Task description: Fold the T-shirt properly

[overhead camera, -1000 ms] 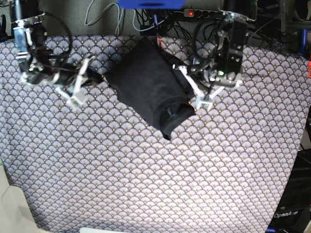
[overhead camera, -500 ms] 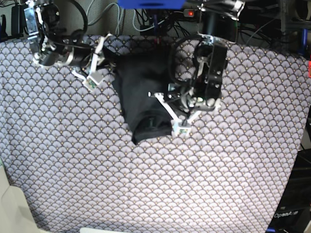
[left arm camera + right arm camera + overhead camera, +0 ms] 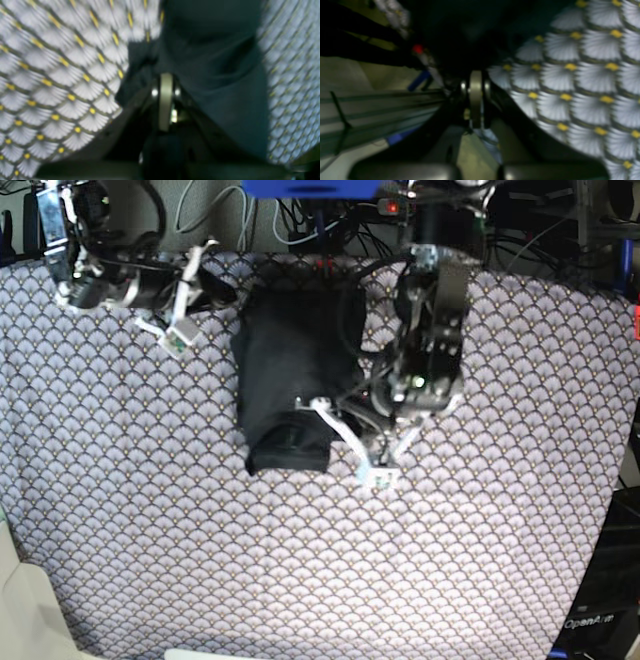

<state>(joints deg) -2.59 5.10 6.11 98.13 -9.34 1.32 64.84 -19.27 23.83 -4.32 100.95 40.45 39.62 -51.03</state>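
Note:
The black T-shirt (image 3: 290, 370) lies folded into a compact upright rectangle on the back middle of the tablecloth. My left gripper (image 3: 378, 473) is shut, just off the shirt's front right corner, and its white finger runs along that edge. In the left wrist view the shut left gripper (image 3: 165, 77) points at the dark T-shirt (image 3: 220, 75), with no cloth visibly pinched. My right gripper (image 3: 176, 337) is shut and holds nothing, hovering left of the shirt near the back edge. The right wrist view shows the right gripper (image 3: 476, 75) closed over the table's rim.
The grey scallop-print tablecloth (image 3: 300, 580) covers the whole table. Cables and a power strip with a red light (image 3: 390, 207) crowd the back edge. A beige object (image 3: 20, 600) sits at the front left corner. A dark stand (image 3: 600, 600) borders the right side.
The left gripper swept forward and leftward along the shirt, and the shirt swung from a diagonal lie to a square upright one. The right gripper drew back to the back left.

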